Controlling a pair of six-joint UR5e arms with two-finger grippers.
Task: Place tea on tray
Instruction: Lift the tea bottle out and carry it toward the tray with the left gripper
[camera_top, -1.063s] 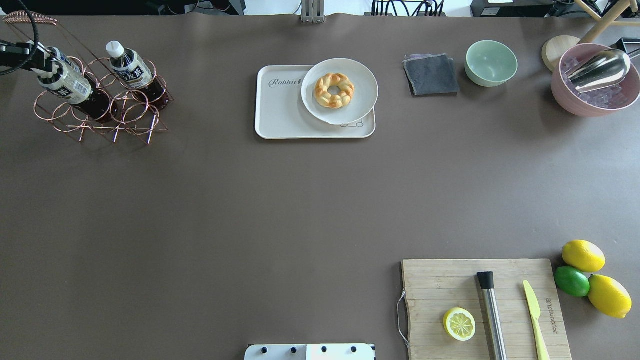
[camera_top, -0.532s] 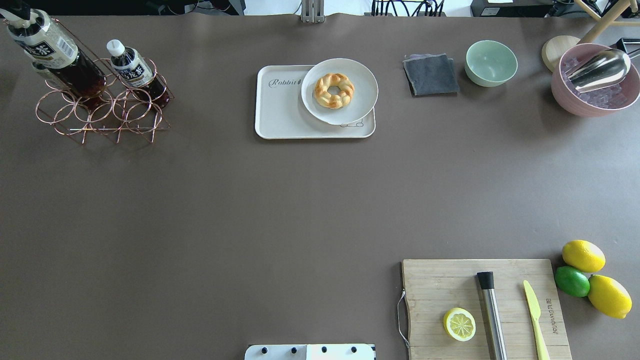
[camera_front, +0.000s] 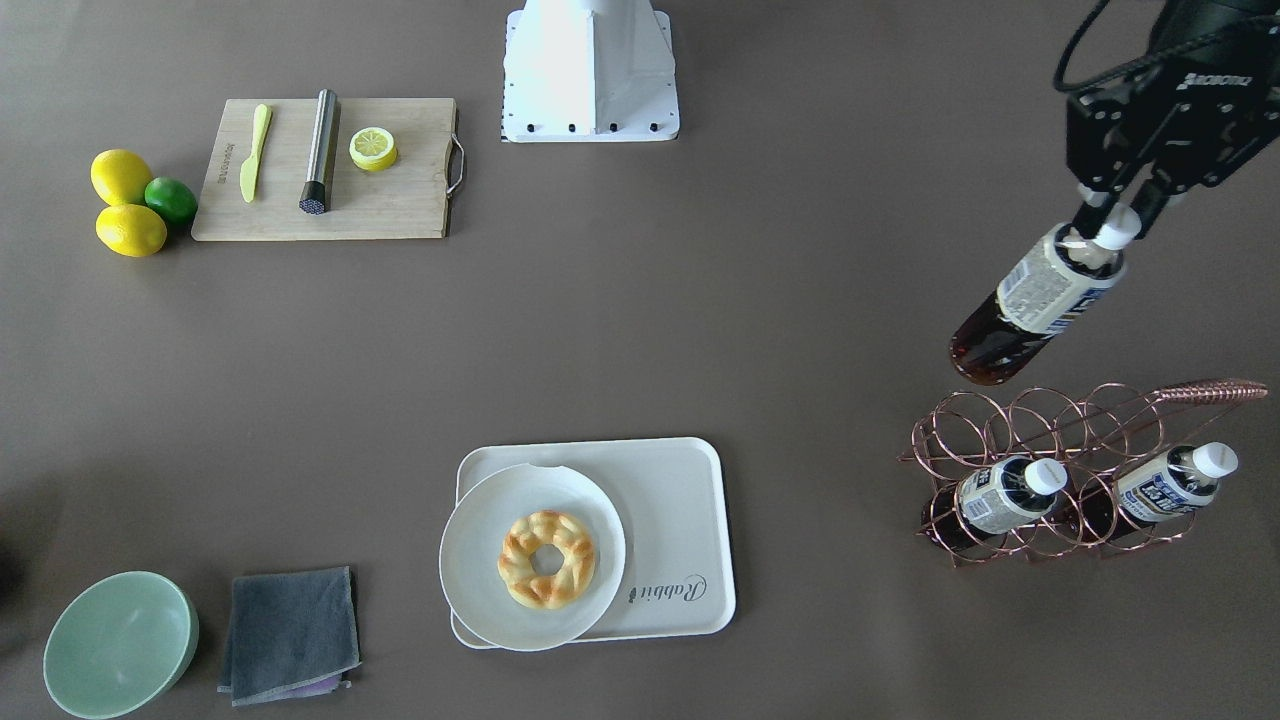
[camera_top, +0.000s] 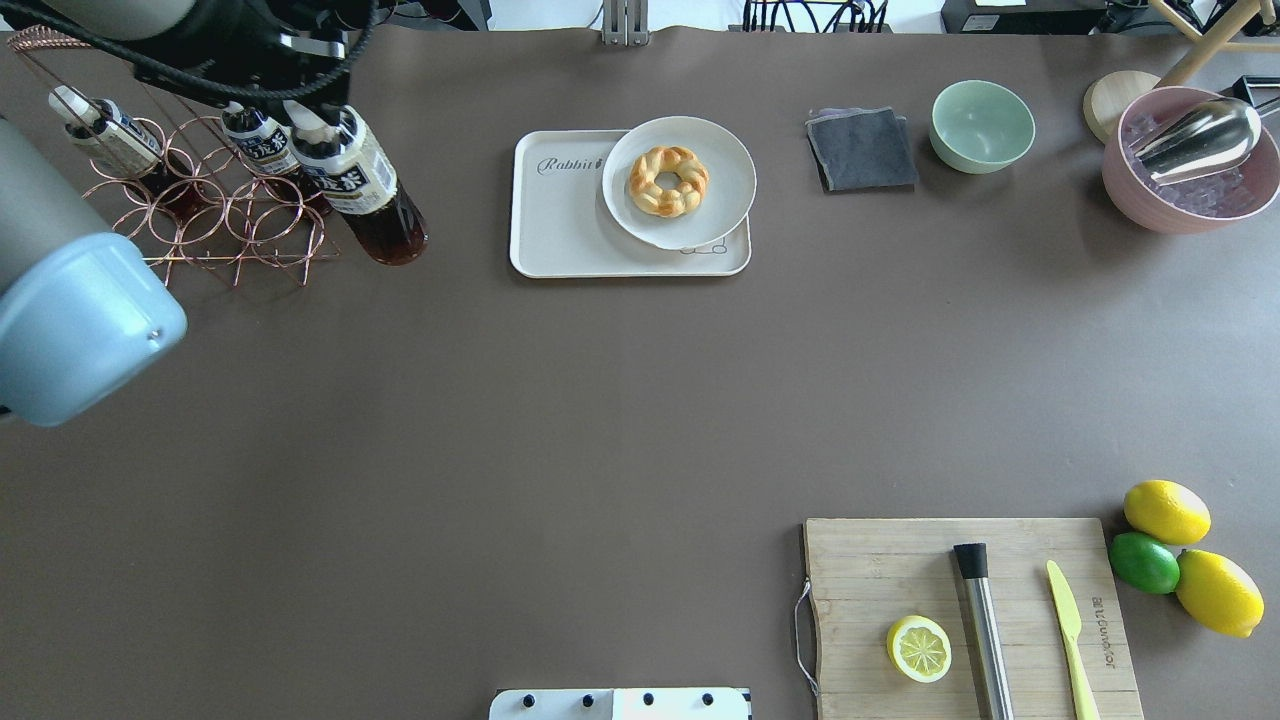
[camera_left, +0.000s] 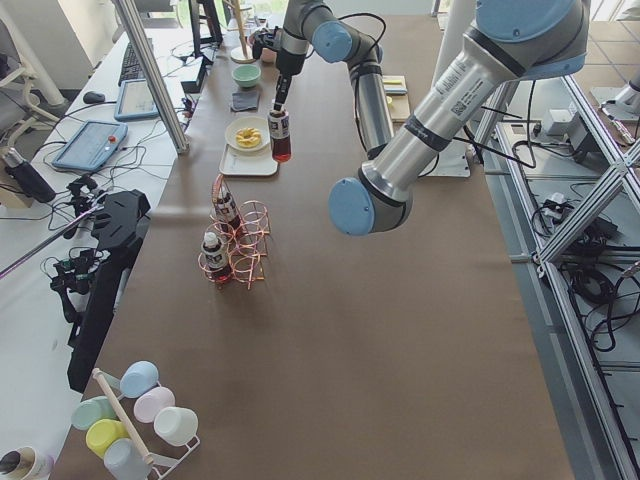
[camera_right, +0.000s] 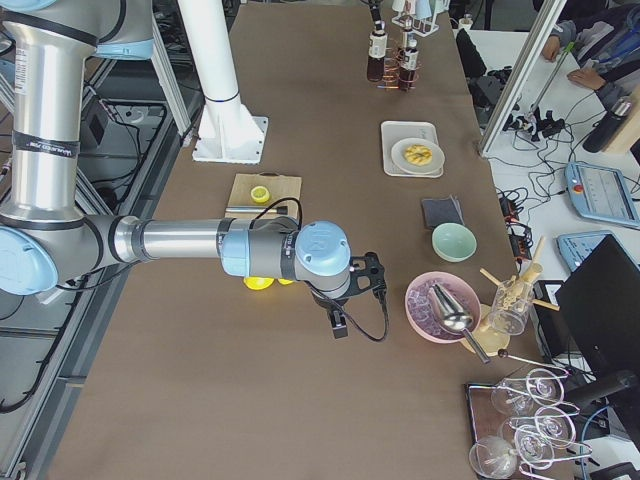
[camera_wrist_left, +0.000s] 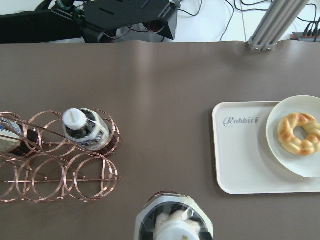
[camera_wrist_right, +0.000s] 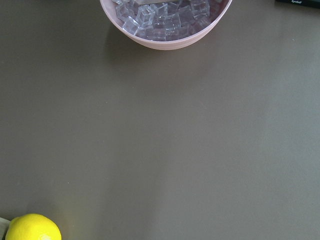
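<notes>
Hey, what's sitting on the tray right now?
A white plate holding a braided ring pastry covers one end of the tray; the rest is bare, showing the word Rabbit. Whatever lies under the plate is hidden. The bottle hangs in the left gripper, off the tray.

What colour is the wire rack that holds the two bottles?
Copper, a shiny pinkish metal; the wire rack shows best in the exterior front-facing view.

Blurred tea (camera_wrist_left: 175, 210) is cut off by the bottom edge.
</notes>
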